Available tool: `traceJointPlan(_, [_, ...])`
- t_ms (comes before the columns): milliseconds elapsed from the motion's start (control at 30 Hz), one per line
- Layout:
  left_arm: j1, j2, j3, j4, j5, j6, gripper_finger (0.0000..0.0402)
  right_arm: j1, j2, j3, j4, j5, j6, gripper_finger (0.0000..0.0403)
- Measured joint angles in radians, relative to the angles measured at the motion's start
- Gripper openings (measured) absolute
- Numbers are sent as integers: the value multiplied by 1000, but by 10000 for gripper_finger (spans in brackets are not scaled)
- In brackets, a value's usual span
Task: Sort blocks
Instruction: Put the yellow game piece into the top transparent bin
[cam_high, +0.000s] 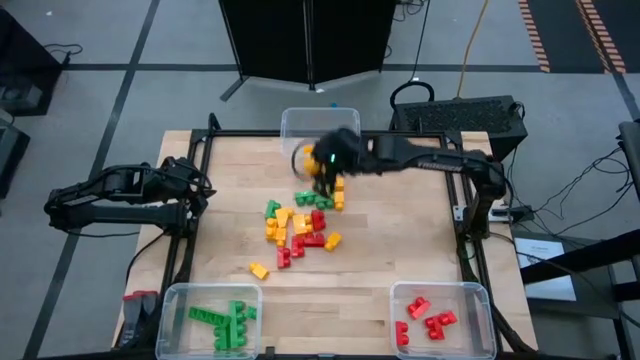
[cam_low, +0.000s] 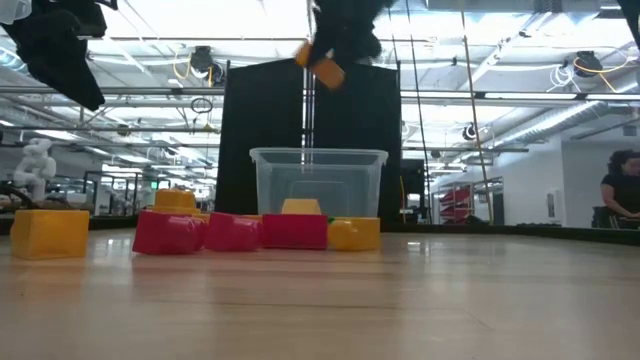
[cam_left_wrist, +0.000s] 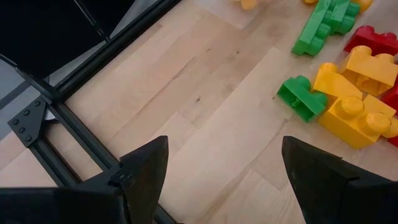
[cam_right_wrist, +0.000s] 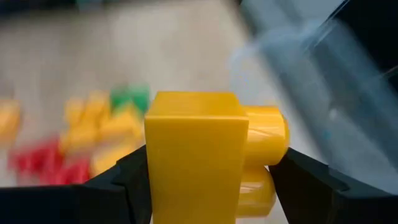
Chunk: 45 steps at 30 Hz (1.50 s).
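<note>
A pile of green, red and yellow blocks (cam_high: 300, 225) lies on the wooden table's middle. My right gripper (cam_high: 310, 160) is above the pile's far end, beside the clear far bin (cam_high: 320, 125), shut on a yellow block (cam_right_wrist: 199, 152). The block also shows high above the table in the low view (cam_low: 325, 70). My left gripper (cam_left_wrist: 224, 174) is open and empty over the table's left edge (cam_high: 195, 190), with green and yellow blocks (cam_left_wrist: 348, 99) ahead of it. My right gripper pinches the yellow block's studded top and flat underside between its two fingers. The block's studs (cam_right_wrist: 264, 134) point sideways, toward one finger. The block is lifted clear, high above the table.
A clear bin with green blocks (cam_high: 210, 318) stands at the near left corner. A clear bin with red blocks (cam_high: 440, 318) stands at the near right. One yellow block (cam_high: 259, 270) lies apart, near the pile's near side. A person (cam_low: 620, 195) is in the room behind.
</note>
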Motion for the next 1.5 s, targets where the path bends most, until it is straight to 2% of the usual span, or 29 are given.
traceJointPlan(167, [0,0,0,0,0,0,287,-118,13,49,136,10,24,250])
traceJointPlan(267, [0,0,0,0,0,-1,287,-186,34,49,155,10,76,250])
traceJointPlan(433, [0,0,0,0,0,-22,287,-264,112,49,138,-27,131,250])
traceJointPlan(700, [0,0,0,0,0,-27,287,-325,209,48,90,-20,240,250])
traceJointPlan(767, [0,0,0,0,0,-27,287,-331,221,48,92,-25,239,255])
traceJointPlan(933, [0,0,0,0,0,-27,287,-336,230,49,94,-67,216,352])
traceJointPlan(1033, [0,0,0,0,0,-26,287,-337,231,51,90,-69,219,387])
traceJointPlan(1100, [0,0,0,0,0,-26,287,-337,232,78,64,-81,220,391])
traceJointPlan(1200, [0,0,0,0,0,-26,287,-337,233,160,27,-151,183,381])
traceJointPlan(1333, [0,0,0,0,0,-26,287,-313,233,345,-61,-261,114,377])
traceJointPlan(1433, [0,0,0,0,0,-26,287,-253,227,472,-160,-315,82,377])
traceJointPlan(1500, [0,0,0,0,0,-26,287,-196,211,474,-223,-317,42,377])
